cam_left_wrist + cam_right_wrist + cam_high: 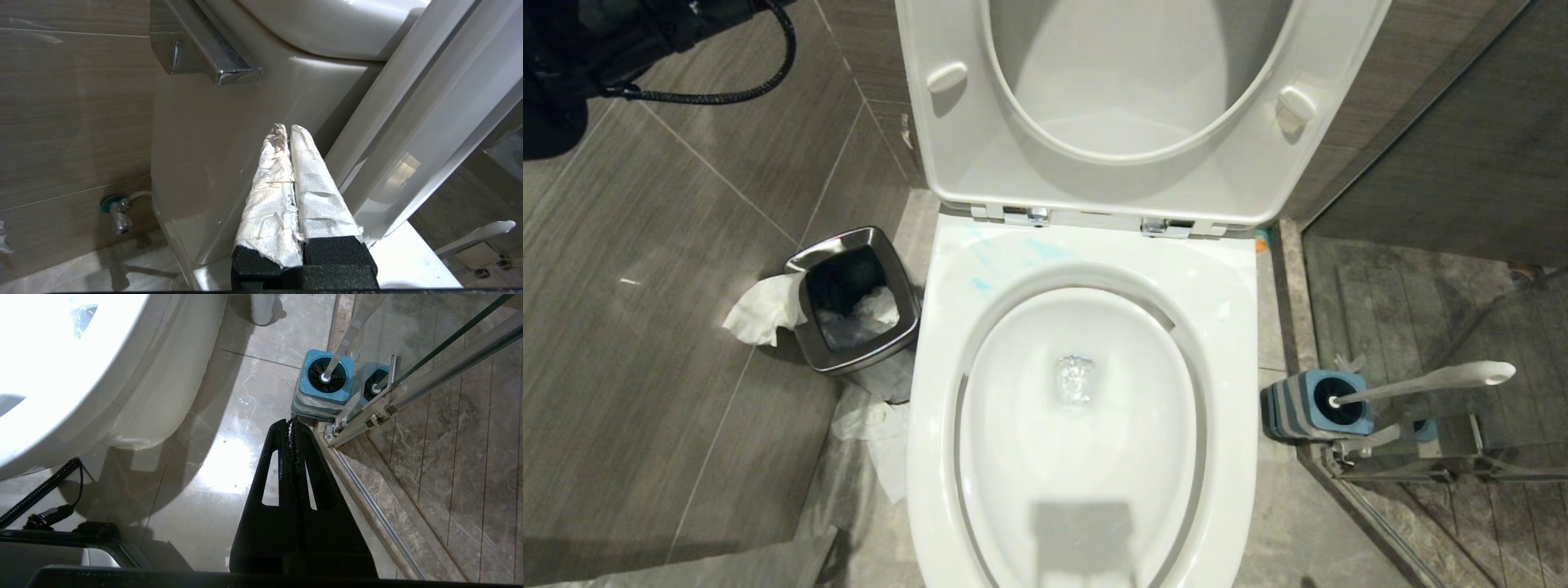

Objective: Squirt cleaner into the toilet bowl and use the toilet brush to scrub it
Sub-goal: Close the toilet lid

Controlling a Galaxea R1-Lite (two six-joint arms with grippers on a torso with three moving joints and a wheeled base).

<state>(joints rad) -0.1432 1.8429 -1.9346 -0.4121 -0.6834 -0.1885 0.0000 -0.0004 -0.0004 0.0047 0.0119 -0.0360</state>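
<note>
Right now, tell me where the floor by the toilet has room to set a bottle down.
Free: the strip between the toilet bowl and the striped brush holder, narrow. Crowded: between bin and bowl, where crumpled tissue and plastic sheeting lie. The toilet brush leans over the right corner.

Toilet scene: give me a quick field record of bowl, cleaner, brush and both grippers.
bowl: toilet bowl, seat and lid up
cleaner: blue smears on the back left of the rim
brush: toilet brush standing in its holder, right of the bowl
left gripper: left gripper shut, fingers wrapped in tissue, beside the tank near the flush lever
right gripper: right gripper shut, empty, above the floor near the holder
</note>
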